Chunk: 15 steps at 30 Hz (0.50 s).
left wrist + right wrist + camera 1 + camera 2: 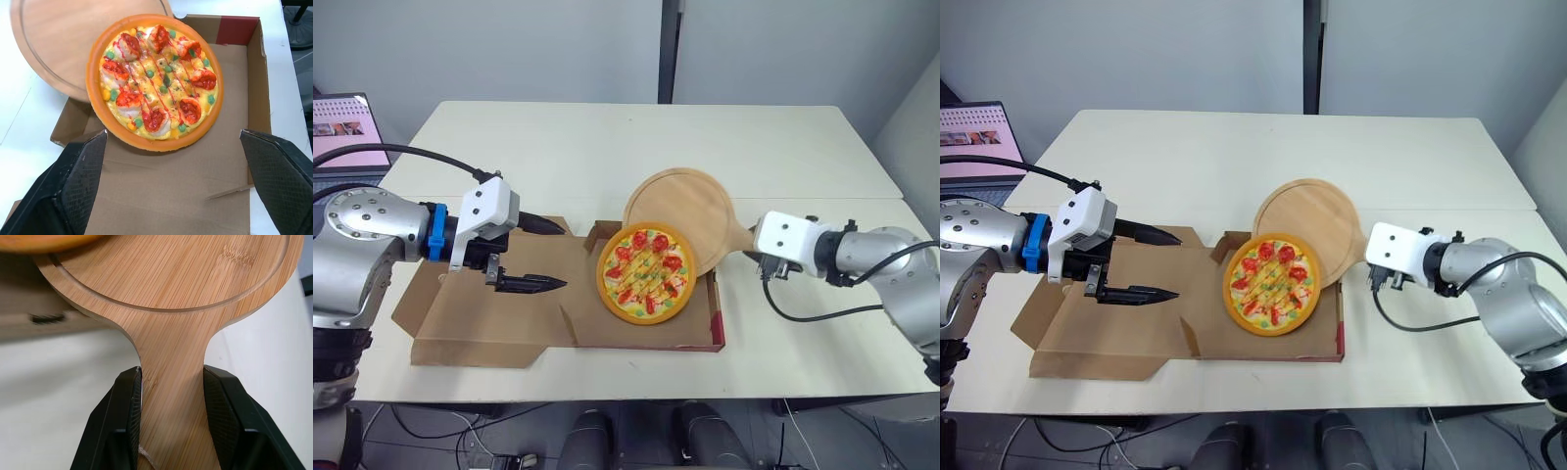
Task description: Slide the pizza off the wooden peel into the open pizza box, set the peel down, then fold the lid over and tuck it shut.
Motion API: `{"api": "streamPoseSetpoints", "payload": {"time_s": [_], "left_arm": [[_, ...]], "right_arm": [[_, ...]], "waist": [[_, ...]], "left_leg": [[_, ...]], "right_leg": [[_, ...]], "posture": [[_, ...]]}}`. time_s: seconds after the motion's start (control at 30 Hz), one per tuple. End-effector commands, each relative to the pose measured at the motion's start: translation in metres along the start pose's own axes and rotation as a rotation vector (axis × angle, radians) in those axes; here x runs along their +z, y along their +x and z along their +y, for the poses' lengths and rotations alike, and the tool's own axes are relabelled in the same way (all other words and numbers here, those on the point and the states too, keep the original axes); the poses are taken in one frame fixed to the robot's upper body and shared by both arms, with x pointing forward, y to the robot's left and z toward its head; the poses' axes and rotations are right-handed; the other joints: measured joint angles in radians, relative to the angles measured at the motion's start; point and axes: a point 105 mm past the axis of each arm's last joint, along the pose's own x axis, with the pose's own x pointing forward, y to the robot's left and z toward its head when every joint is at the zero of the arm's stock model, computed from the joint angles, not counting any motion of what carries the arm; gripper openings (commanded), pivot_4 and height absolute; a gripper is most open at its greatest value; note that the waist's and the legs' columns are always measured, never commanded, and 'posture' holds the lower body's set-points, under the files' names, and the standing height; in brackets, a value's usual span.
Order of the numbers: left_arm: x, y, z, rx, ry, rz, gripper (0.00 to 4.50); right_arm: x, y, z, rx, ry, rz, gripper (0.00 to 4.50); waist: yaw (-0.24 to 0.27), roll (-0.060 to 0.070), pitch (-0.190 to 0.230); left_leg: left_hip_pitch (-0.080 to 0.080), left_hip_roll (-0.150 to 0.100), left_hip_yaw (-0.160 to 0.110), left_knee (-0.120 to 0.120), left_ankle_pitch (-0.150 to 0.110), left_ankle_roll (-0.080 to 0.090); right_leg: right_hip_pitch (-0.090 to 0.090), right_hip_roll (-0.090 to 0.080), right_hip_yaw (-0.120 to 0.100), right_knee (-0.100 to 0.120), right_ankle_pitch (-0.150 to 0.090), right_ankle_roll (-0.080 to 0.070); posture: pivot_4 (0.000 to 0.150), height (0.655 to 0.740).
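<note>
The pizza (646, 272), orange-rimmed with red toppings, lies mostly over the open box's base (695, 331), its far edge still overlapping the round wooden peel (690, 206). The peel is tilted up behind the box. My right gripper (172, 416) is shut on the peel's handle (171, 362), to the right of the box. The box's lid (475, 328) lies flat open on the left. Above it hovers my left gripper (546, 255), open and holding nothing, pointing toward the pizza (154, 81).
A laptop screen (347, 127) glows beyond the table's left back corner. The cream table (607, 137) stretches bare behind the box. A seam (891, 199) joins it to a second table at the back. A cable (803, 315) loops under my right wrist.
</note>
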Motion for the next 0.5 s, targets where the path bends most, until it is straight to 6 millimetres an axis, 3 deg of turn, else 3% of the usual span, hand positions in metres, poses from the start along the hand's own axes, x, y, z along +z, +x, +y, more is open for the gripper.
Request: {"api": "streamPoseSetpoints", "payload": {"time_s": [0.03,0.2,0.4,0.5], "left_arm": [[0.009,-0.004,0.005,0.03,0.047,-0.01,4.5],[0.014,0.0,0.006,0.021,0.054,-0.034,4.5],[0.027,0.01,0.011,0.025,0.079,-0.098,4.5],[0.045,0.021,0.012,0.012,0.103,-0.182,4.5]], "right_arm": [[0.012,-0.032,-0.043,-0.155,-0.062,-0.049,1.55],[-0.003,-0.056,-0.056,-0.224,0.013,-0.035,1.55],[-0.037,-0.08,-0.046,-0.3,0.279,0.012,1.55],[-0.062,-0.09,-0.026,-0.343,0.449,0.076,1.55]], "waist": [[0.001,0.0,0.0],[0.006,0.0,0.0],[0.011,0.0,0.0],[0.011,0.0,0.0]], "left_leg": [[0.0,0.0,0.0,0.0,0.0,0.0],[0.0,0.0,0.0,0.0,0.0,0.0],[0.0,0.0,0.0,0.0,0.0,0.0],[0.0,-0.001,0.0,0.001,0.0,0.0]], "right_leg": [[0.0,0.0,0.0,0.0,0.0,0.0],[0.0,0.0,0.0,0.0,0.0,0.0],[0.001,0.0,0.0,0.0,0.0,0.0],[0.001,0.0,0.0,0.001,0.001,0.0]], "posture": [[0.15,0.7325],[0.15,0.7325],[0.15,0.7325],[0.15,0.7325]]}}
